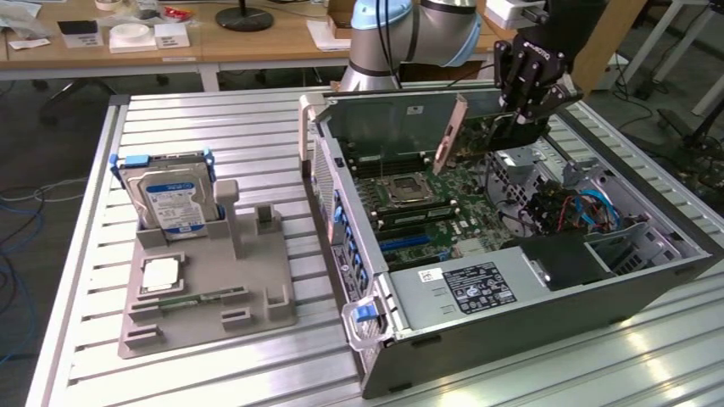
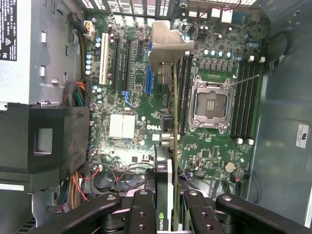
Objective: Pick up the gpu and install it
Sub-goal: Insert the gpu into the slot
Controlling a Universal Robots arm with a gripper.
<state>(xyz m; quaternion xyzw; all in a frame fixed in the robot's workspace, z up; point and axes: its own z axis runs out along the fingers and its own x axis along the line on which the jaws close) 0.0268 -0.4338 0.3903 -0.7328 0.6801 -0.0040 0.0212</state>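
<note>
One card mattered: the gpu (image 1: 481,136) hung clamped in the gripper (image 1: 518,127), inside the open case (image 1: 543,292) and above the far part of the motherboard (image 1: 430,199). In the wrist view the gpu (image 2: 169,146) showed edge-on between the fingers (image 2: 141,209), which stood at a narrow setting, pinching its two flat faces. Its bracket (image 2: 168,46) sat at the end away from them, over the motherboard (image 2: 126,126) near the blue slot (image 2: 148,73). Whether the connector edge touched any slot I could not tell. I judged the card light and stiff but fragile. Its bare board is easily cracked by twisting and its small parts are easily knocked. The flat faces near the upper edge, cooler on one side, seemed the sound place to hold. A thin card like that could pivot in the pads if pushed off-line.
</note>
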